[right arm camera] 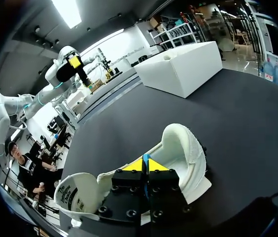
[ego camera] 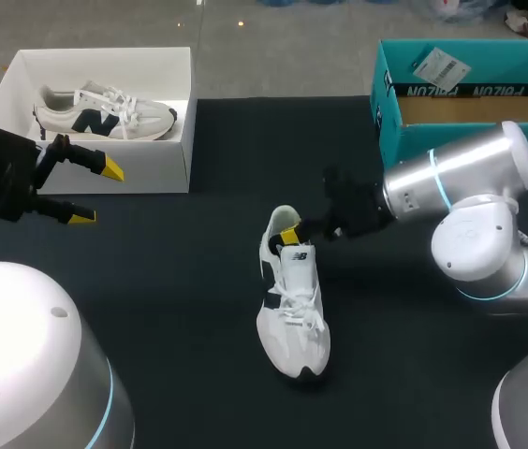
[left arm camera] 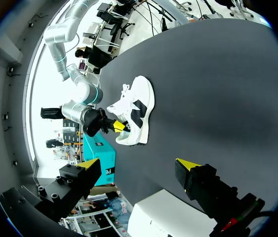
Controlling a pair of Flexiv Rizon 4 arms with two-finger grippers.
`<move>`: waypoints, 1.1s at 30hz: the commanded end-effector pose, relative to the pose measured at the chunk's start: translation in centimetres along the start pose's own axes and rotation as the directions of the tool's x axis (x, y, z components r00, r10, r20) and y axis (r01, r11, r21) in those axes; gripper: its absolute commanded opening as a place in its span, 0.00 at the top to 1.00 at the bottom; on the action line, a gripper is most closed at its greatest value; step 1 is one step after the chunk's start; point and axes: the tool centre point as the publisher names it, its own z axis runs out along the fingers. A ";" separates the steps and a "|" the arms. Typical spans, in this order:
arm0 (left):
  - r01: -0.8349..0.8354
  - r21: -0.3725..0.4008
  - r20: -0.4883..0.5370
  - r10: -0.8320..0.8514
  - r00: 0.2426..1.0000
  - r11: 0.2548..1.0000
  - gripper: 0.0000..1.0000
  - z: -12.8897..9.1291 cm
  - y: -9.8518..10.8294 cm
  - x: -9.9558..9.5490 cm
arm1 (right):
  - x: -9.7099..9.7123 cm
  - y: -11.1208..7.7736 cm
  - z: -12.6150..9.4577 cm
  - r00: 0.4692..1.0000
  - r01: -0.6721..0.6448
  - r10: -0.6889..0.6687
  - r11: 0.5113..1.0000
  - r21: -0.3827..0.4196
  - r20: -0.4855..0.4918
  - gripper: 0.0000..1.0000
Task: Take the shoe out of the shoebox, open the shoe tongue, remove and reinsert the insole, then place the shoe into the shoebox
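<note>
Currently shoe (ego camera: 292, 299) sits loose mid-way on the counter (ego camera: 170, 309), right claw (ego camera: 289, 236) pressed together inside its heel, left claw (ego camera: 95, 194) spread at 9 o'clock, so pulling the insole could just drag the unpinned shoe.

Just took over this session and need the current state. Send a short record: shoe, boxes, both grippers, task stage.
shoe: upright on the table, outside both boxes
white box: far left, open, holds a second shoe
teal box: far right, open
right gripper: shut, tips in the shoe's opening at the heel end; what they pinch cannot be told
left gripper: open, in front of the white box, holding nothing
stage: shoe is out; insole step seems under way
</note>
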 end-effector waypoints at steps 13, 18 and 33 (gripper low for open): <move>0.001 -0.001 -0.005 -0.001 1.000 1.000 0.00 0.0 0.0 -0.1 | -0.1 1.1 -0.1 0.999 0.026 -0.025 0.999 -0.020 0.024 0.83; 0.001 -0.001 -0.005 -0.001 1.000 1.000 0.00 0.0 0.0 -0.1 | -0.3 1.1 0.1 0.999 0.024 -0.024 1.000 -0.018 0.023 1.00; 0.001 -0.001 -0.005 -0.001 1.000 1.000 0.00 0.0 0.0 -0.1 | -0.7 0.8 1.6 0.998 0.061 -0.062 0.998 0.024 0.018 1.00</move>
